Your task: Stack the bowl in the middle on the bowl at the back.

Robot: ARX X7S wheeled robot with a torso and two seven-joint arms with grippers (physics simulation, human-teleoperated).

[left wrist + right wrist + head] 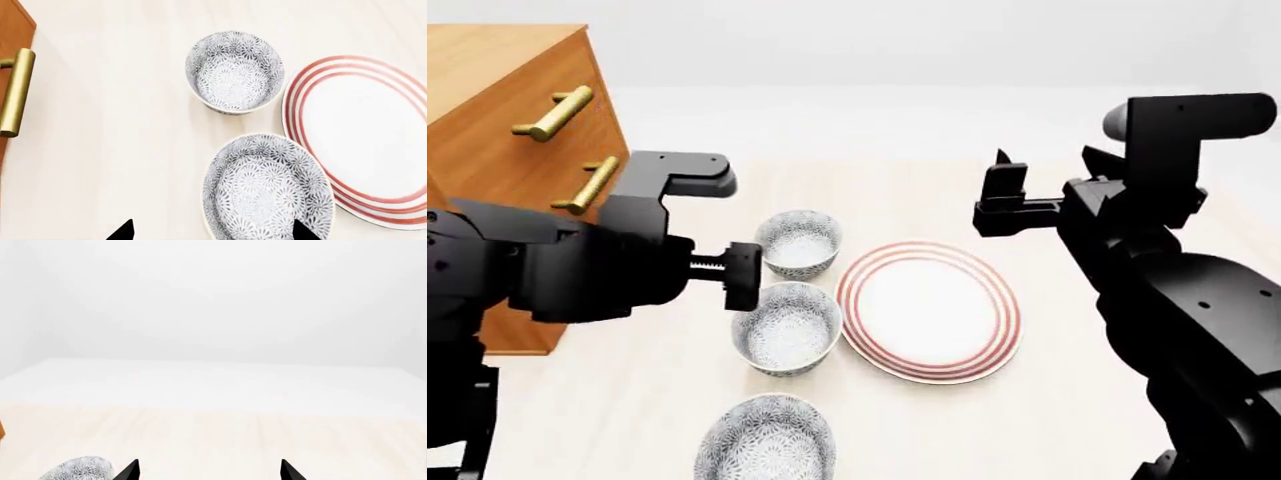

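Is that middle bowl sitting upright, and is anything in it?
Upright and empty: the middle bowl rests on the table with its opening upward, only its speckled inside showing.

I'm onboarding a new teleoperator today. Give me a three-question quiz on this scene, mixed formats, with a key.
1. True or false: the bowl in the middle already sits inside the bowl at the back.
2. How many speckled bowls show in the head view?
3. What lies beside the two farther bowls? A) red-ringed plate B) cutting board C) mug

Key:
1. False; it stands apart on the table, and the left gripper is open and empty above it.
2. Three.
3. A.
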